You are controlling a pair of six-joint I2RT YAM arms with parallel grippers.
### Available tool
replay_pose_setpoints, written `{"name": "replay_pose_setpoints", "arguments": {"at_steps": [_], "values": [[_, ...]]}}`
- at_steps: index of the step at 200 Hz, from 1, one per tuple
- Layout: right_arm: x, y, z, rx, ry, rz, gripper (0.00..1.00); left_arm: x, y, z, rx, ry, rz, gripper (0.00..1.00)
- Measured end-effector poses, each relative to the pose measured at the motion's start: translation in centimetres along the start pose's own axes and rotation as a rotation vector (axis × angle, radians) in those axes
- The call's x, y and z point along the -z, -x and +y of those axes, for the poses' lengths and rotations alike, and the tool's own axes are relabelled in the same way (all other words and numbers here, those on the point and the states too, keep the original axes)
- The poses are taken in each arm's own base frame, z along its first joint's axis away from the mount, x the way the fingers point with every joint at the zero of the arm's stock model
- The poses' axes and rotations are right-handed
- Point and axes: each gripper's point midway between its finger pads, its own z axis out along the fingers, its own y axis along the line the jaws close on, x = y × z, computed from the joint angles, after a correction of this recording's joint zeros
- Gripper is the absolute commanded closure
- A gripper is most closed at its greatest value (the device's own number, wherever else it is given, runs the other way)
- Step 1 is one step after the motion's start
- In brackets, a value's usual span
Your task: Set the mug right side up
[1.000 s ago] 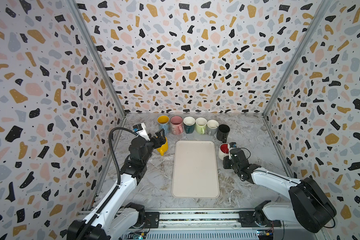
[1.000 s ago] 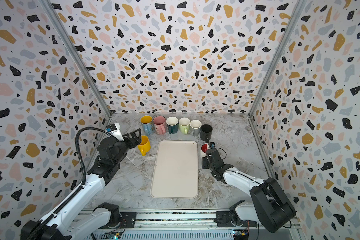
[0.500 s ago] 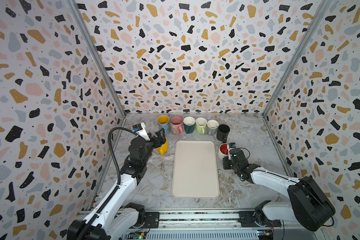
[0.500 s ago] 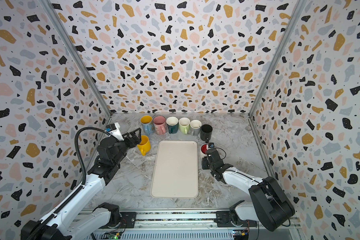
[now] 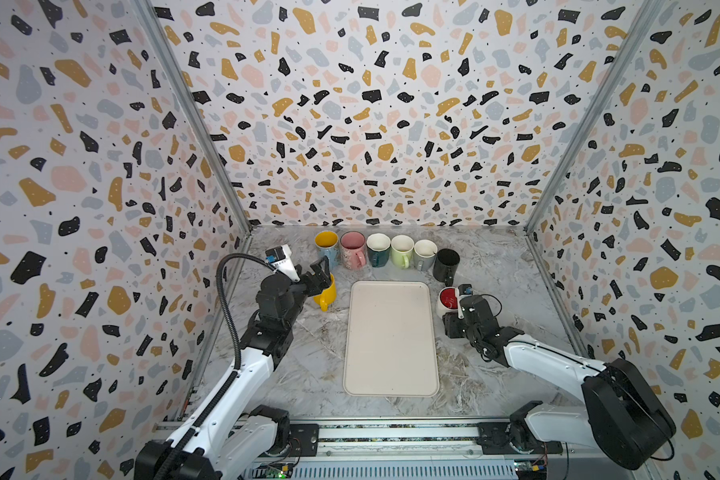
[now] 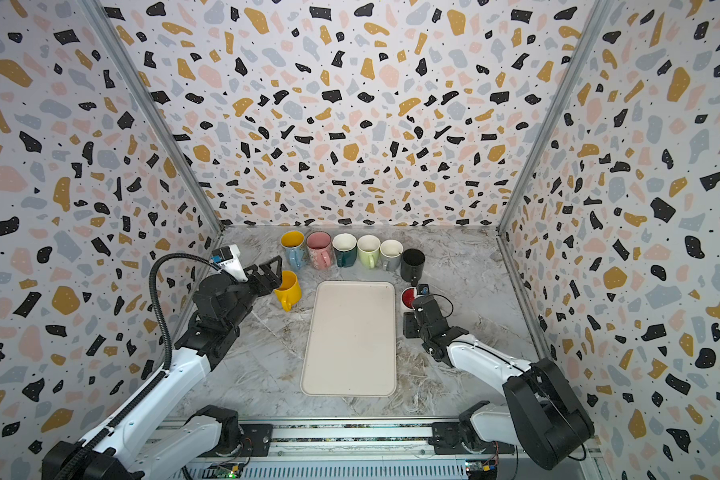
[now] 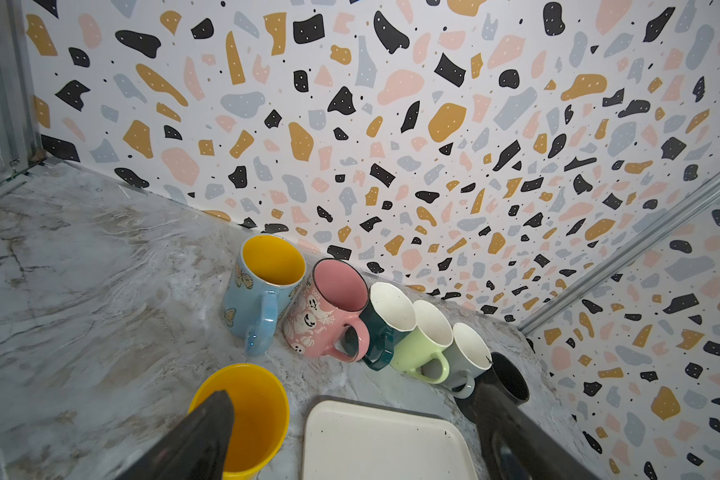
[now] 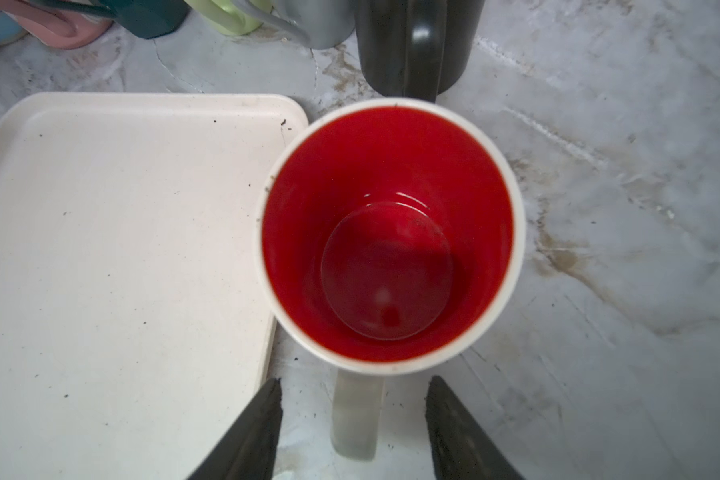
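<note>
The mug (image 8: 387, 232), white outside and red inside, stands upright on the marble table just right of the tray; it shows in both top views (image 5: 448, 300) (image 6: 409, 297). Its white handle (image 8: 356, 415) points toward me, between the fingers of my right gripper (image 8: 354, 386), which is open, with a gap on each side of the handle. In a top view the right gripper (image 5: 453, 323) sits low, just in front of the mug. My left gripper (image 5: 323, 276) (image 7: 358, 395) is open and hovers over a yellow mug (image 5: 327, 291) (image 7: 254, 415) standing upright left of the tray.
A cream tray (image 5: 391, 340) (image 8: 121, 249) lies in the middle of the table. A row of several upright mugs (image 5: 385, 249) lines the back wall, ending in a black mug (image 5: 446, 264) (image 8: 412, 41) right behind the red-lined one. Patterned walls close in three sides.
My right gripper's jaws have spread apart and let go of the mug's handle. The mug stays upright in place. The left arm has not moved.
</note>
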Motion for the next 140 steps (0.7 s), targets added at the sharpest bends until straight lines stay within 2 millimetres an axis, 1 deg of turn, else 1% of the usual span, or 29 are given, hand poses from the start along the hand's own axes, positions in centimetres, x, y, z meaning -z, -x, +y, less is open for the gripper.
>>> {"name": "replay_pose_setpoints", "arguments": {"at_steps": [29, 54, 70, 78, 79, 80, 82, 96, 112, 123, 140], "values": [[1.7, 2.3, 0.6, 0.007, 0.021, -0.058, 0.34, 0.4, 0.4, 0.5, -0.042, 0.031, -0.017, 0.07], [4.2, 4.8, 0.9, 0.015, 0.042, -0.146, 0.26, 1.2, 1.4, 1.2, -0.08, 0.08, -0.058, 0.07], [6.0, 6.7, 1.1, 0.03, 0.051, -0.209, 0.2, 2.0, 1.9, 2.2, -0.105, 0.139, -0.095, 0.07], [6.9, 7.8, 1.2, 0.037, 0.054, -0.242, 0.17, 2.3, 2.0, 3.1, -0.117, 0.182, -0.114, 0.07], [7.0, 7.9, 1.2, 0.038, 0.054, -0.244, 0.09, 2.4, 2.0, 3.2, -0.119, 0.19, -0.118, 0.07], [7.0, 8.0, 1.2, 0.038, 0.054, -0.246, 0.04, 2.4, 2.0, 3.3, -0.12, 0.195, -0.119, 0.07], [7.2, 8.3, 1.2, 0.04, 0.054, -0.254, 0.0, 2.5, 2.0, 3.6, -0.123, 0.207, -0.123, 0.07], [8.2, 10.2, 1.0, 0.054, 0.042, -0.297, 0.01, 3.1, 1.8, 5.6, -0.142, 0.303, -0.153, 0.06], [8.7, 11.8, 0.1, 0.061, 0.011, -0.326, 0.01, 3.8, 1.1, 7.9, -0.163, 0.406, -0.174, 0.06], [8.6, 12.7, -1.0, 0.064, -0.03, -0.332, 0.01, 4.3, 0.6, 9.5, -0.18, 0.472, -0.197, 0.06], [8.3, 13.9, -3.7, 0.05, -0.131, -0.337, 0.01, 5.1, -0.7, 12.0, -0.214, 0.562, -0.216, 0.06]]}}
